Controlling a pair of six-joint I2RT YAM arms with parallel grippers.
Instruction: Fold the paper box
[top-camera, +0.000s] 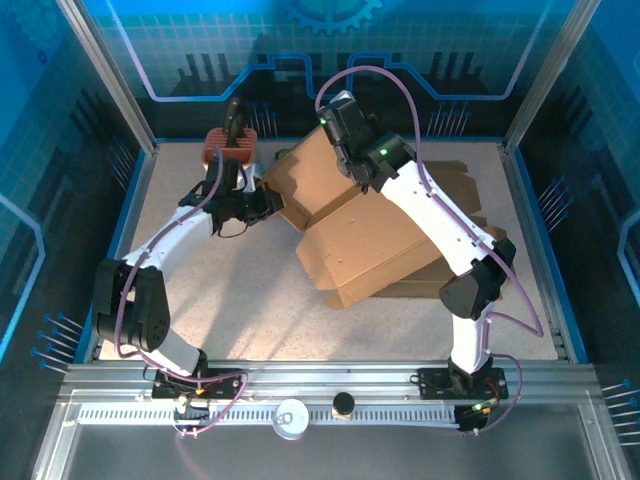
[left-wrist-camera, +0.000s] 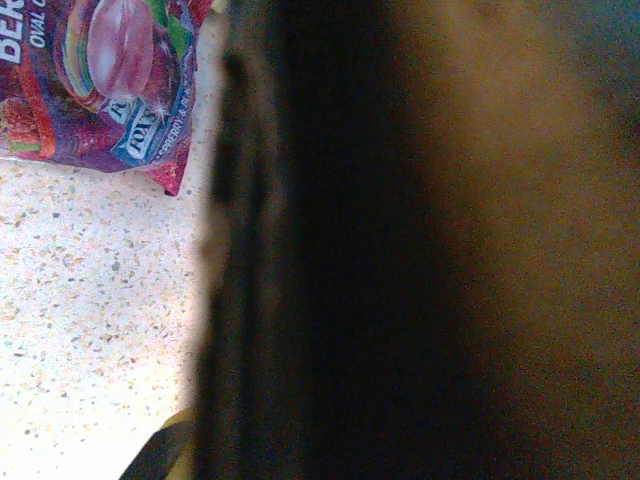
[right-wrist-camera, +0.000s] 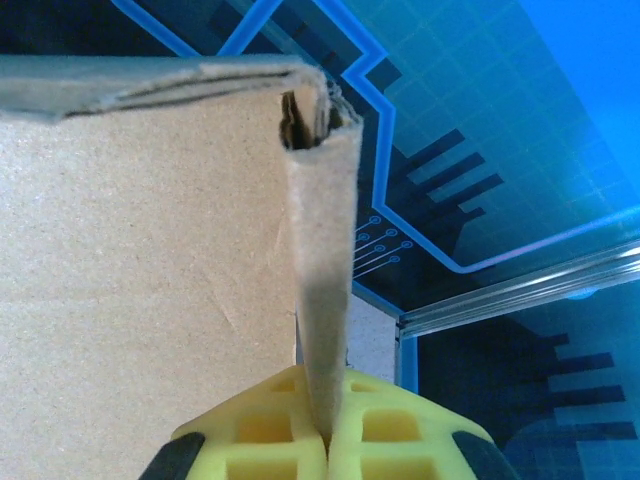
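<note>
Brown corrugated cardboard box (top-camera: 370, 240) on speckled bench (top-camera: 240, 300), right of centre, far panel raised. Right end effector (right-wrist-camera: 328, 445) clamped on a flap's edge, yellow pads (right-wrist-camera: 400, 435) pressed together. Left end effector (top-camera: 263, 205) at the box's left corner, closed; anything gripped lost in dark blur. Colourful snack bag (left-wrist-camera: 110, 90) cut off at frame edge.

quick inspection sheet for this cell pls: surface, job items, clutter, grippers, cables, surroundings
surface: speckled tabletop, no spills seen
job's things: paper box, partly folded, lying mid-table
clutter: snack packet beyond the box's left corner
grippers: right gripper shut on a flap of the box; left gripper shut at the box's left edge, grip unclear
cables: purple cables looped along both arms, no snag seen
surroundings: blue printed walls in a metal frame
</note>
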